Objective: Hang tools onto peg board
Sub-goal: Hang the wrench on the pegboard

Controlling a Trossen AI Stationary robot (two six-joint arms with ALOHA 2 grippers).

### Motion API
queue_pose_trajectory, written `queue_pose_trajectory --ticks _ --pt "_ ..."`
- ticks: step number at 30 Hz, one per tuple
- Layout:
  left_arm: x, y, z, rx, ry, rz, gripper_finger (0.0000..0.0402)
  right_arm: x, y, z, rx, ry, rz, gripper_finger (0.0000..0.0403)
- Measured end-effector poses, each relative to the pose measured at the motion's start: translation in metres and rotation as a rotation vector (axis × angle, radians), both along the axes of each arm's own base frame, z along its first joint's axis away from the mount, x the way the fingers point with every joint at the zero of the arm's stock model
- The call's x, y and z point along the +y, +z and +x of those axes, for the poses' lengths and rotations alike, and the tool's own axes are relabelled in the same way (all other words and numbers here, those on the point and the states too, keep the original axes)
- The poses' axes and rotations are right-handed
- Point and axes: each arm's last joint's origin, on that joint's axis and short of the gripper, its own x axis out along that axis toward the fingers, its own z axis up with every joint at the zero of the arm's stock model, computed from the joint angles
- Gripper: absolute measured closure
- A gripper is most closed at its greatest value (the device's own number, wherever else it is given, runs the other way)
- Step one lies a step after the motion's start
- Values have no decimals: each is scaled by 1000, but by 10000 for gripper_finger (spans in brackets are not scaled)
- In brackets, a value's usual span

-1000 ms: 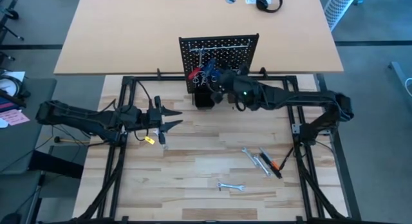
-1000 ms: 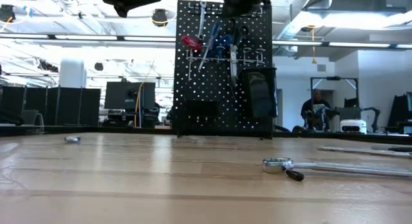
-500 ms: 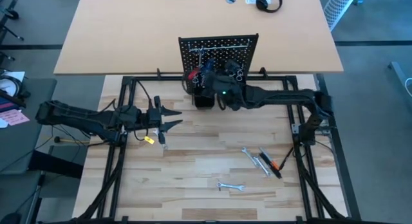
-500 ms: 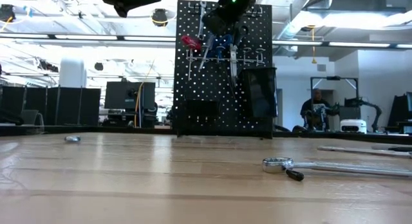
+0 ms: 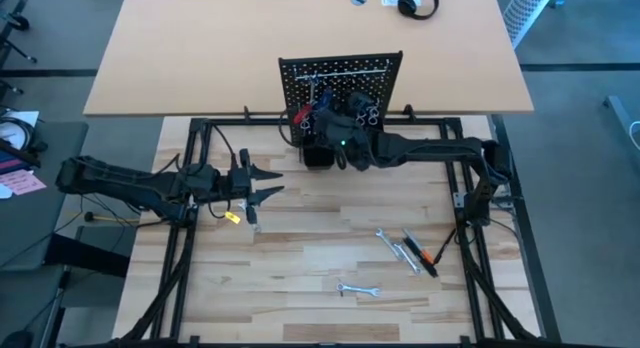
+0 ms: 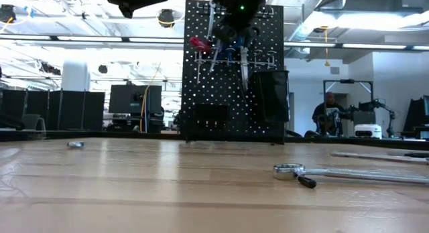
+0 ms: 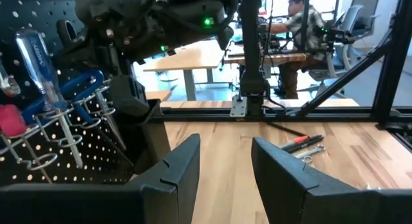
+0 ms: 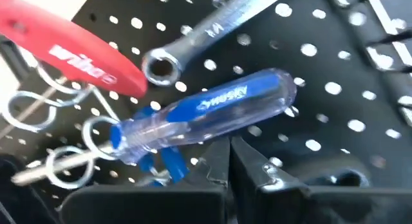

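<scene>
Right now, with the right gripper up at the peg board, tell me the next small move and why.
Probably back the right gripper straight off the peg board. Its fingers are shut and empty, and the blue-handled screwdriver already sits in a silver ring hook. Wrenches wait on the table; the left gripper hovers open.

Headphones [image 5: 417, 2] on tan desk [image 5: 200, 58]; seated person [image 6: 328, 116] behind.

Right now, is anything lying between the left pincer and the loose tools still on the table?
Nothing visible. In the left wrist view, bare wood runs from the open left pincer to the tools. From above, the table between them is also bare. The right pincer is away at the peg board.
</scene>
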Motion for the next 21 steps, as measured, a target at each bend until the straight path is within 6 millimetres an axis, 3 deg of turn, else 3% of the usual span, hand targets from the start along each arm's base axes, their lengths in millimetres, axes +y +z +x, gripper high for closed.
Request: queue_pose_trajectory --ticks 8,21 --pt "0 0 0 -3 0 2 270 -4 -1 3 -28 140 55 392" --pt "0 0 0 -1 0 1 270 21 -1 7 -9 156 34 392"
